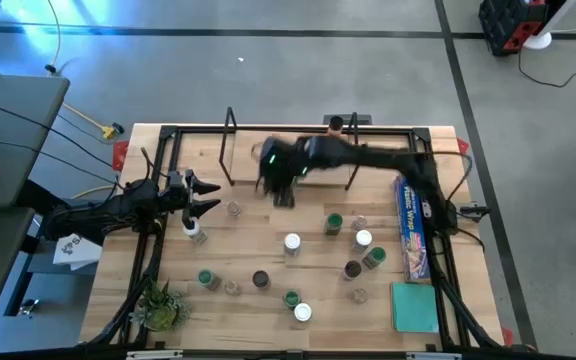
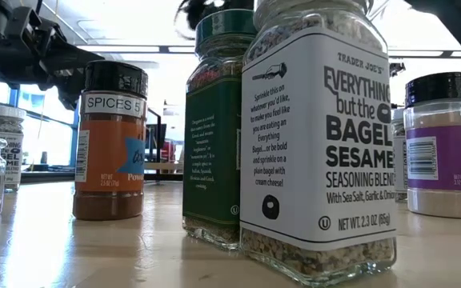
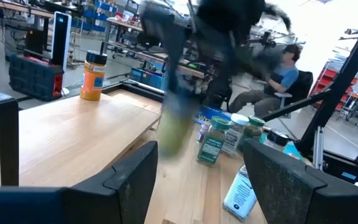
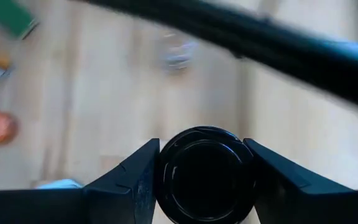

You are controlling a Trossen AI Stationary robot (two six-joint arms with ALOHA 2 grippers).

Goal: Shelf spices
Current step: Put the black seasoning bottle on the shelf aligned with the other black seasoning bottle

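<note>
Jars [image 1: 292, 243] stand scattered over the near half of the surface [image 1: 258, 250]; the shelf [image 1: 288, 150] at the far edge has bare board on its left part. The right hand [image 4: 205, 174] pinches a dark-lidded jar [image 4: 205, 171] over it, seen clearly only by its wrist; the left hand [image 1: 206, 196] hovers spread at the left edge.
</note>
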